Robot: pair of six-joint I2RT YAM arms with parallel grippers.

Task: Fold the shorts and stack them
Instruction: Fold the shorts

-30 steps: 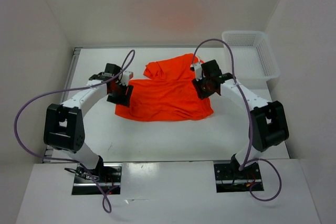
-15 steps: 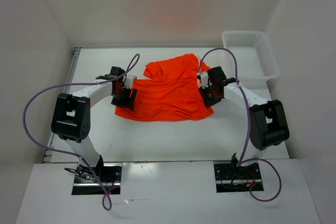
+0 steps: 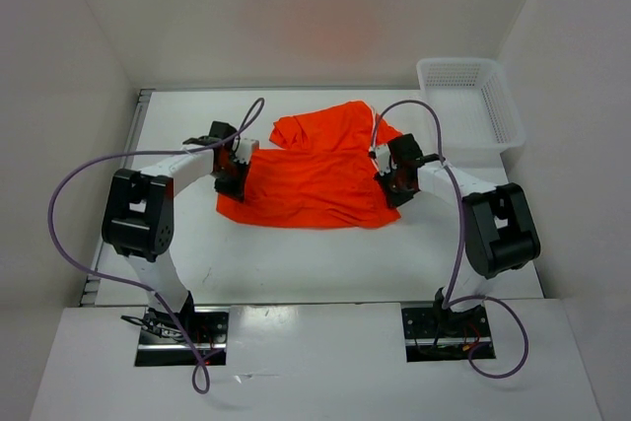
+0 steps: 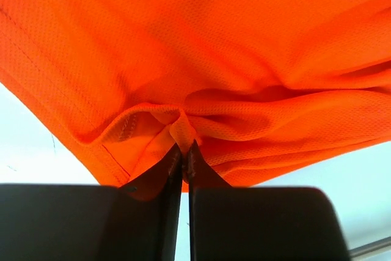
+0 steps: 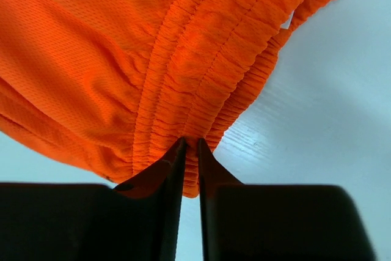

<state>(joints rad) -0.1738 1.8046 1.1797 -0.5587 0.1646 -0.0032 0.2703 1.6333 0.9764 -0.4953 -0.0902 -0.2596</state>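
Note:
The bright orange shorts (image 3: 311,170) lie spread on the white table, with a crumpled part at the back. My left gripper (image 3: 235,182) sits at their left edge, shut on a pinch of hem fabric (image 4: 182,131). My right gripper (image 3: 393,187) is at their right edge, shut on the gathered elastic waistband (image 5: 190,145). In both wrist views the orange cloth (image 4: 244,59) fills most of the picture above the black fingers (image 5: 168,169). A sliver of white (image 5: 287,21) shows at the waistband's edge.
A white mesh basket (image 3: 471,105) stands at the back right corner of the table. White walls close in the table on three sides. Purple cables (image 3: 89,179) loop from both arms.
Both grippers moved down onto the shorts' side edges and shut on the fabric. The left arm's elbow swung inward.

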